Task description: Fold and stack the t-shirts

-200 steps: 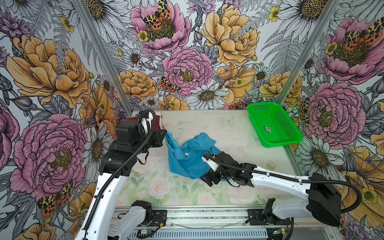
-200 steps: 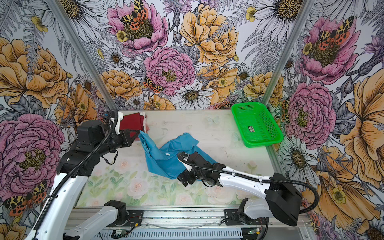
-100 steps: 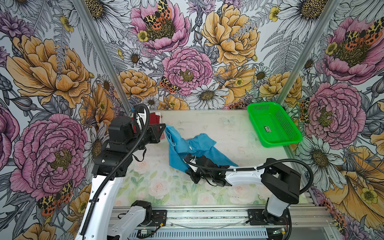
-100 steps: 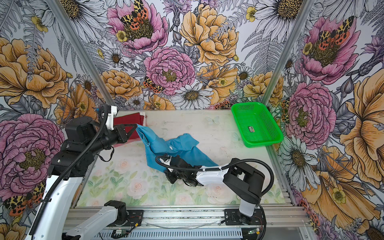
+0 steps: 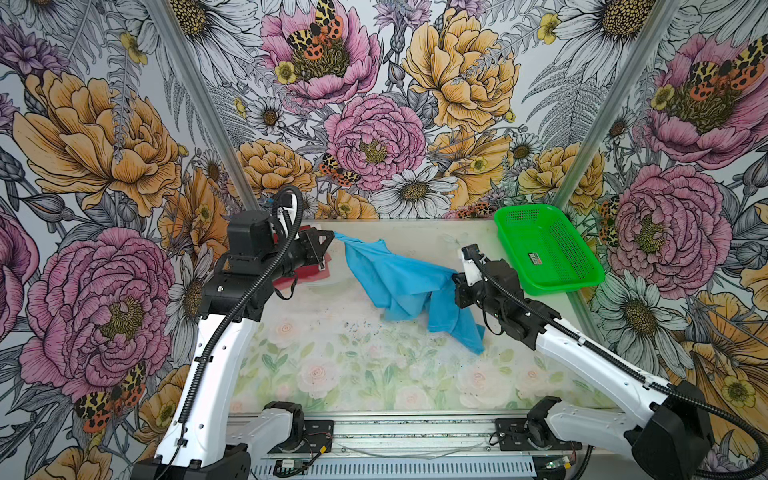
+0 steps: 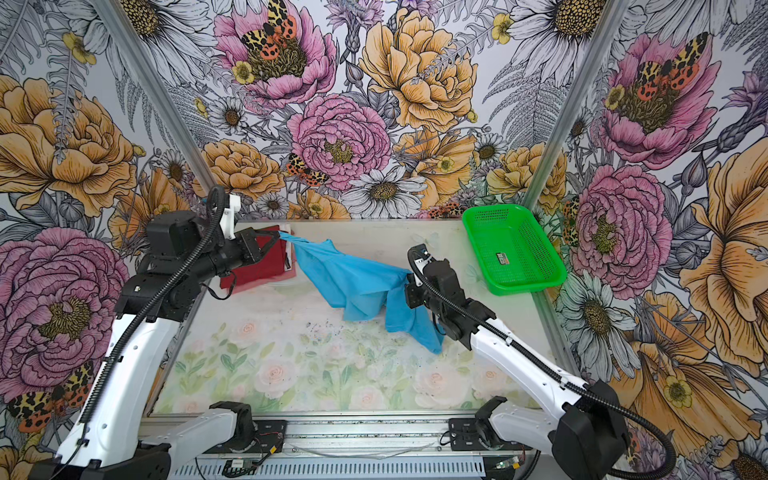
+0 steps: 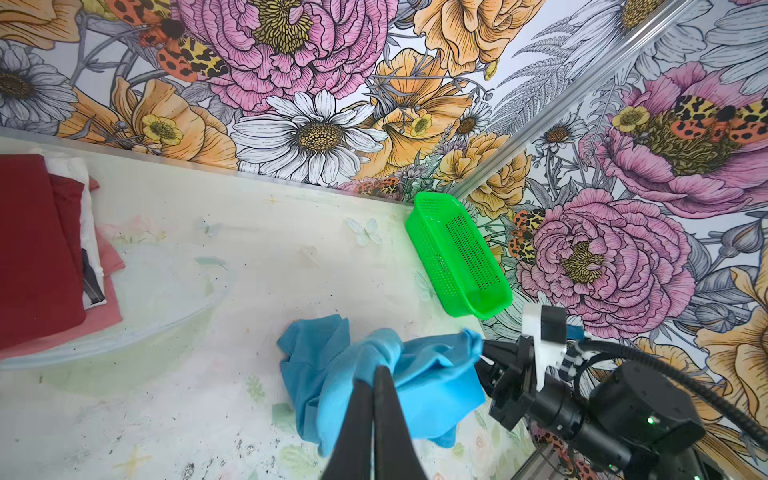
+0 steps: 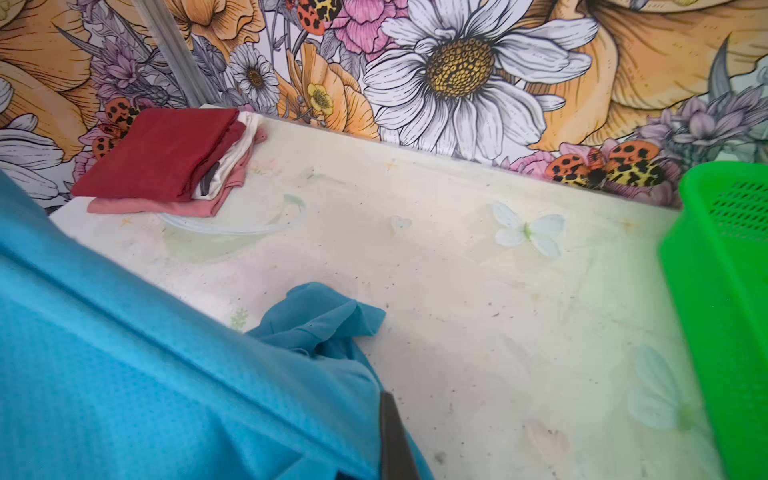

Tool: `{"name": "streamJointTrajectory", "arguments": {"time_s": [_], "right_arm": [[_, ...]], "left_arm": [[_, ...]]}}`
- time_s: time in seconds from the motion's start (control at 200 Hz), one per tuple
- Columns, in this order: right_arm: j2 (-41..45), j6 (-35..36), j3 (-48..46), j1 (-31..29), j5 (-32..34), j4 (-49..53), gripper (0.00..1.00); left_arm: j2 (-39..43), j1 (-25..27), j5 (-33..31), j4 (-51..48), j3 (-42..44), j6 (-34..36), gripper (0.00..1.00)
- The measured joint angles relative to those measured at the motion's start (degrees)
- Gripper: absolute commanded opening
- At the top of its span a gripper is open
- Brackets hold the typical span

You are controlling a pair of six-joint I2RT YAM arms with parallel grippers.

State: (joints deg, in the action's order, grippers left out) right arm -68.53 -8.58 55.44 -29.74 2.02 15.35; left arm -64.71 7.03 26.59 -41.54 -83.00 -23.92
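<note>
Between the green basket (image 5: pixel 557 286) and the stack of folded t-shirts (image 6: pixel 253 270), the sky-blue t-shirt (image 5: pixel 399 276) hangs stretched above the table (image 5: pixel 353 374). It is raised at both ends and sags in the middle. On the end nearer the basket, loose folds droop down and appear to rest on the tabletop.

The left gripper (image 5: pixel 333 237) is clamped on the shirt's end farthest from the basket. In the left wrist view its two black fingers (image 7: pixel 355 419) press together with blue cloth bunched at their tips.

The right gripper (image 5: pixel 455 284) pinches the end nearer the basket, close to the basket's long near wall, its jaws closed on a gathered bunch of cloth.

The folded stack lies on the table well apart from the basket, at the opposite end of the back wall. It has a dark maroon t-shirt (image 8: pixel 158 153) on top, a white one (image 8: pixel 239 151) beneath it and a pinkish one (image 8: pixel 166 205) at the bottom. The basket itself stands on the table against the side wall.
</note>
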Motion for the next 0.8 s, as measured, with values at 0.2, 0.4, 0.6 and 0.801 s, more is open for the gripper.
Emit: {"name": "streamJointTrajectory", "arguments": {"time_s": [0.2, 0.4, 0.6, 0.801], "right_arm": [[-11.02, 4.42, 19.61, 1.97, -6.01, 5.25, 0.64], [-11.98, 3.82, 12.41, 1.92, -6.21, 8.33, 0.64], [-13.51, 1.86, 2.34, 1.92, -6.40, 11.06, 0.61], [-24.24, -0.94, 2.05, 2.84, -7.98, 9.44, 0.49]], "left_arm": [[0.24, -0.39, -0.85, 3.13, 1.81, -0.46, 0.00], [6.73, -7.02, 0.04, 4.02, 11.89, -1.27, 0.00], [8.48, -12.39, 2.19, 4.02, 19.98, -1.27, 0.00], [8.85, -14.12, 3.87, 3.89, 22.67, -1.25, 0.00]]}}
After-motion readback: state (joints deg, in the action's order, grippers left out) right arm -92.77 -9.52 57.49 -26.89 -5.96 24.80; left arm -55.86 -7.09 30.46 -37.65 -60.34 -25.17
